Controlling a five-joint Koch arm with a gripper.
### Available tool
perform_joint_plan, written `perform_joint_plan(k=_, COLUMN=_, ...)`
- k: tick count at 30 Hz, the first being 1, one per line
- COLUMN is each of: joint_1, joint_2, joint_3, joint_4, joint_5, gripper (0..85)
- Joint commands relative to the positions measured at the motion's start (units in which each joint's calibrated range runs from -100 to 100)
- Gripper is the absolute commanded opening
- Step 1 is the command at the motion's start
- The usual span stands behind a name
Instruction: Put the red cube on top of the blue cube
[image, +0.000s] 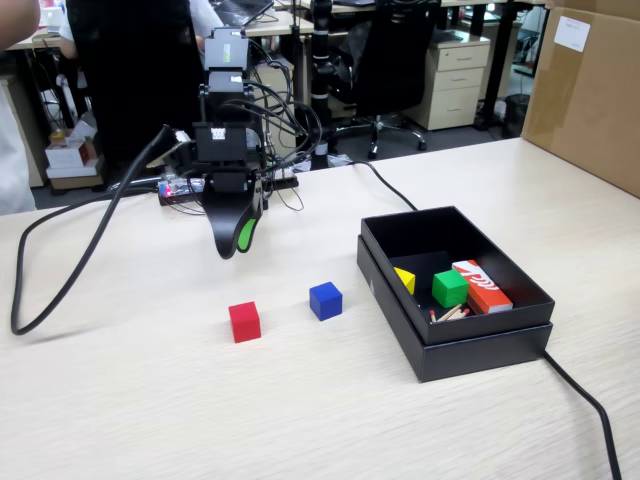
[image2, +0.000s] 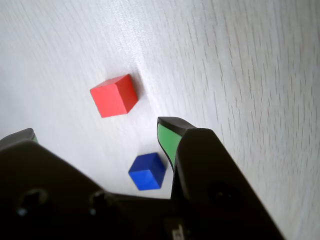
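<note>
Landmark: black open box (image: 452, 340) sitting on the pale wood table (image: 300, 410), at the right of the fixed view.
Blue cube (image: 325, 300): on the bare table just left of the box, apart from its wall.
Red cube (image: 244, 322): further left of the box, beyond the blue cube, a gap between the two; nothing touches it.
Gripper (image: 237, 238): hanging above the table, well left of the box and behind both cubes, gripping nothing.
Jaws: spread apart in the wrist view, green-padded tip at right, second tip at the left edge, the blue cube (image2: 147, 171) seen between them, red cube (image2: 114, 95) ahead.
Inside the box: green cube (image: 449, 288), yellow piece (image: 405, 280), red-orange lettered carton (image: 482, 285).
</note>
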Motion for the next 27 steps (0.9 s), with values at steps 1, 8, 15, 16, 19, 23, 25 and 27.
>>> perform_joint_plan(k=1, joint_1=0.1, joint_2=2.8, joint_3=5.8, joint_4=-0.3, joint_5=-2.5, gripper=47.2)
perform_joint_plan(k=8, joint_1=0.1, joint_2=14.7, joint_3=13.4, joint_4=-0.3, joint_5=-5.6, gripper=47.2)
perform_joint_plan(k=15, joint_1=0.4, joint_2=22.5, joint_3=14.8, joint_4=0.1, joint_5=-6.5, gripper=47.3)
perform_joint_plan(k=16, joint_1=0.4, joint_2=23.4, joint_3=15.0, joint_4=0.3, joint_5=-6.7, gripper=47.3)
perform_joint_plan(k=19, joint_1=0.5, joint_2=25.6, joint_3=15.9, joint_4=0.4, joint_5=-6.8, gripper=47.3)
perform_joint_plan(k=23, joint_1=0.5, joint_2=28.1, joint_3=17.2, joint_4=0.4, joint_5=-7.2, gripper=47.3)
perform_joint_plan(k=25, joint_1=0.4, joint_2=29.0, joint_3=17.7, joint_4=0.8, joint_5=-7.4, gripper=47.3)
perform_joint_plan(k=27, joint_1=0.3, joint_2=29.9, joint_3=18.3, joint_4=1.2, joint_5=-7.6, gripper=47.3)
